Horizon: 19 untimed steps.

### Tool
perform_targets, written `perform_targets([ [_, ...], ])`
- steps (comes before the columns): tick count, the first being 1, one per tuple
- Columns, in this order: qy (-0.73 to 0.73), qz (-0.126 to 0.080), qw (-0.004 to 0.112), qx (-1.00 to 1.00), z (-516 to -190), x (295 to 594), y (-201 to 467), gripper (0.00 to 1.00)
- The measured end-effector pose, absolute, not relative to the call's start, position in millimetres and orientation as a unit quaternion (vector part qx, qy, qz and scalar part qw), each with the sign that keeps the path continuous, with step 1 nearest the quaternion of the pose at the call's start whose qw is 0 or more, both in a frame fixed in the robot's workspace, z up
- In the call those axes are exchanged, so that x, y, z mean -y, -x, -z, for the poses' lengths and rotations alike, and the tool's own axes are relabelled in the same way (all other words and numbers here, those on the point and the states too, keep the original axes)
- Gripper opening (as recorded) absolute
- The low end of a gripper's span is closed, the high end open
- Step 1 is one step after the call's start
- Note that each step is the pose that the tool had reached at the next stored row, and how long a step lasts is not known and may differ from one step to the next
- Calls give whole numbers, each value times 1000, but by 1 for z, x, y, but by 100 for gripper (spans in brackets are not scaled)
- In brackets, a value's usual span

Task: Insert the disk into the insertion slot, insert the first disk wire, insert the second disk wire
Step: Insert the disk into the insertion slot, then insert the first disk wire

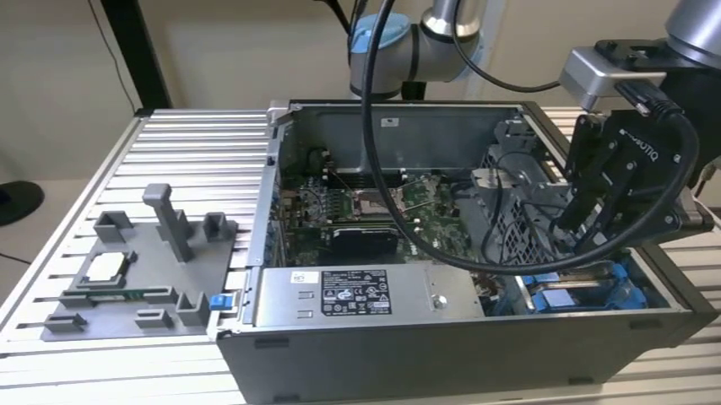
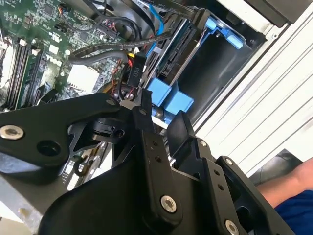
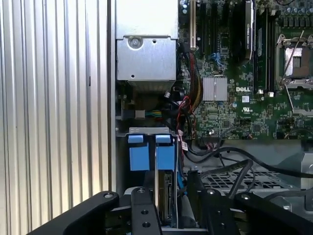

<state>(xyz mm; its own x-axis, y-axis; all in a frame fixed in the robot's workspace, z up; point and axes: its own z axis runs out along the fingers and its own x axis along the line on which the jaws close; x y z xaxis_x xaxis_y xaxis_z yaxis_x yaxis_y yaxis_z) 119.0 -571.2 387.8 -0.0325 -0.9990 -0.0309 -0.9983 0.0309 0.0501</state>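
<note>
My gripper hangs low inside the open computer case, at the corner on the exterior view's right. My two fingers are spread apart and hold nothing. The disk stands on its edge in the insertion slot, and its end sits between my fingers. Its two blue tabs stick out just past my fingertips. Some black wires lie loose beside the slot, near the green board. The grey power box sits next to the slot.

Green motherboard, labelled power-supply box, grey fixture tray
</note>
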Motion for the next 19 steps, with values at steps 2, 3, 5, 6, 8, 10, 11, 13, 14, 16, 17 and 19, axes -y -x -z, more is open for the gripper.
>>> perform_targets([
  [2, -695, 29, 6, 718, -388, 571, -119, 100],
  [3, -695, 29, 6, 718, -389, 571, -119, 100],
  [5, -695, 29, 6, 718, -389, 571, -119, 100],
  [6, -695, 29, 6, 718, -389, 571, -119, 100],
  [8, -696, 29, 6, 718, -389, 571, -119, 100],
  [10, -695, 29, 6, 718, -389, 571, -119, 100],
  [11, -695, 29, 6, 718, -389, 571, -119, 100],
  [13, -696, 29, 6, 718, -390, 571, -119, 100],
  [14, -696, 28, 6, 718, -390, 571, -119, 100],
  [16, -696, 28, 6, 718, -389, 570, -120, 100],
  [17, -696, 28, 6, 718, -389, 569, -120, 100],
  [19, -696, 28, 5, 718, -390, 568, -120, 100],
])
